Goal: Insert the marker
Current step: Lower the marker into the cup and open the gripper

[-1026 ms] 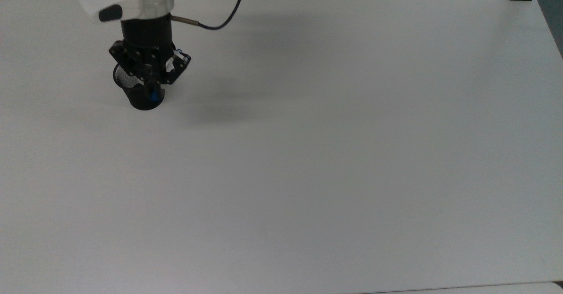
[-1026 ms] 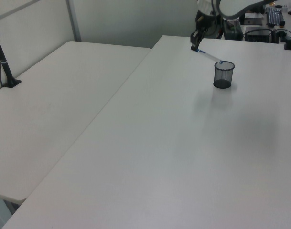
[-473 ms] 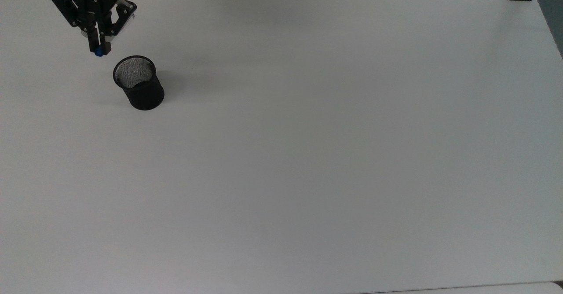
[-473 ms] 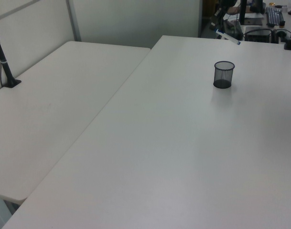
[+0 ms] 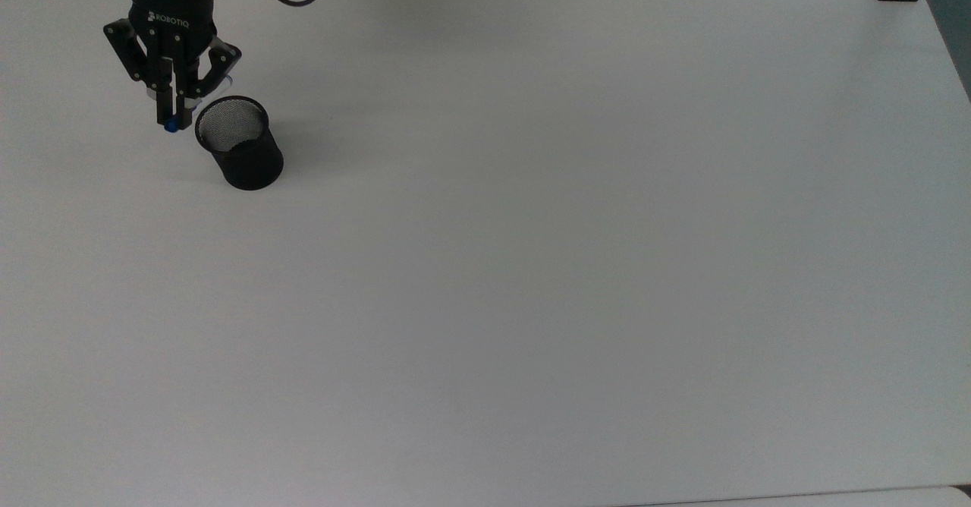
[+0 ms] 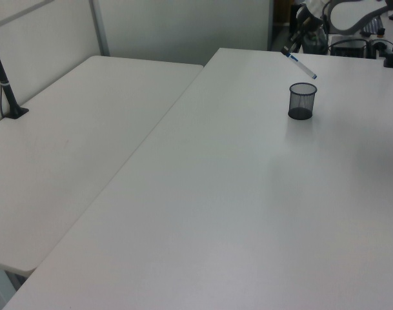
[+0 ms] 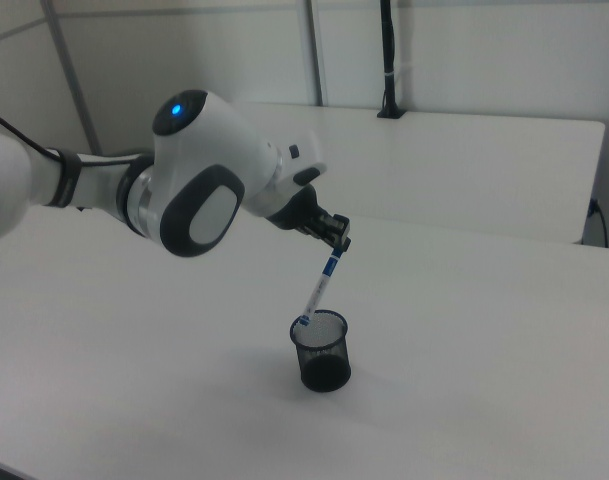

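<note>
Gripper pinches the marker by its upper end, fingers pressed on the barrel. Marker hangs tilted in the air, blue lower tip just above the rim of the black mesh cup, on the cup's left edge in the right view; not inside it. Cup stands upright on the white counter. A black clamp post stands on the neighbouring table, well apart.

A wide white table carries everything. Directly on it stands one black mesh cup, upright, in the top view's upper left.
</note>
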